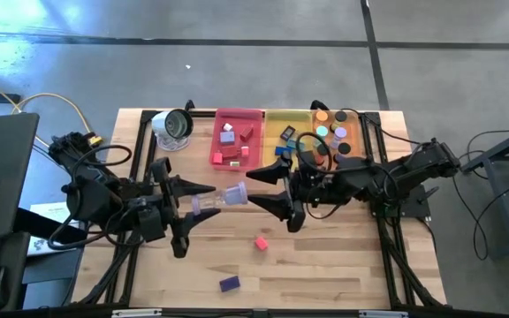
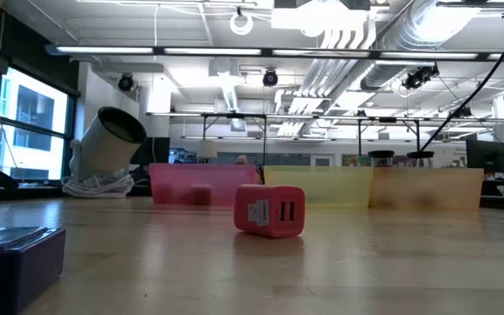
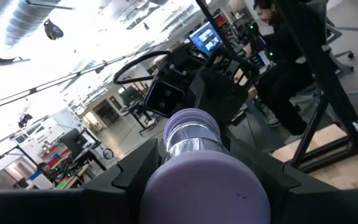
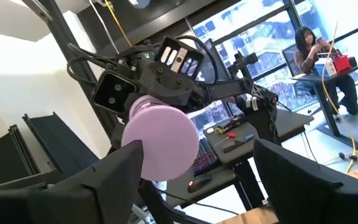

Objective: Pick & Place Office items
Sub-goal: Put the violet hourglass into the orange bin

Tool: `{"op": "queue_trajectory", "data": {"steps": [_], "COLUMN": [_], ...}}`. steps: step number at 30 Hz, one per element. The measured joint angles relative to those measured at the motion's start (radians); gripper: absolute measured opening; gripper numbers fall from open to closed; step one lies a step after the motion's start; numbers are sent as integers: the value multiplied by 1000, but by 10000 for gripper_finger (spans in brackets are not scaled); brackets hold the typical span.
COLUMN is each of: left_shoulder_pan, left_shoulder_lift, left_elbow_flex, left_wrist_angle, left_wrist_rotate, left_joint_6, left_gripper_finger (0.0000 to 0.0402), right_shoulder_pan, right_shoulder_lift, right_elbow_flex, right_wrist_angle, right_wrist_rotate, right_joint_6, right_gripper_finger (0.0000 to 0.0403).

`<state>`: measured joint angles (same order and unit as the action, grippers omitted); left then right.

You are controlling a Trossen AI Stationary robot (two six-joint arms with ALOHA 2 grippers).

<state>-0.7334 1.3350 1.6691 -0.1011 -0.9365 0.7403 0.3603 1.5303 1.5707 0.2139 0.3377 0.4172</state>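
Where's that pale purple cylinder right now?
The lavender cylinder is held off the table in the left gripper, mid-table in the high view, its free end between the right gripper's open fingers.

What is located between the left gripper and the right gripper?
A lavender cylinder lies there, held in the left gripper with its free end toward the open fingers of the right gripper. The high view shows this.
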Motion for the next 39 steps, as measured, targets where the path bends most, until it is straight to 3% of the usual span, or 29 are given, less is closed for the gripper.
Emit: {"op": "queue_trajectory", "data": {"steps": [15,19,30,39], "left_shoulder_pan": [0,1,0,1], "left_shoulder_lift": [1,1,1,1], "left_elbow_flex": [0,0,0,0], "left_wrist_angle": [-3,-4,-6,-12], "left_wrist_rotate": [2,-8,-3,-4], "left_joint_6": [-15,-18,-37,-38], "left_gripper_finger": [176,176,176,176], "right_shoulder_pan": [-1,0,-3,-2], "right_shoulder_lift": [0,0,0,0], "right_elbow_flex": [0,0,0,0], "right_wrist_angle": [-45,-42,-38,-53], "right_wrist_rotate": [-89,-188,-176,-41], "right_joint_6": [19,26,29,32], "right_gripper_finger": [294,294,294,294]}}
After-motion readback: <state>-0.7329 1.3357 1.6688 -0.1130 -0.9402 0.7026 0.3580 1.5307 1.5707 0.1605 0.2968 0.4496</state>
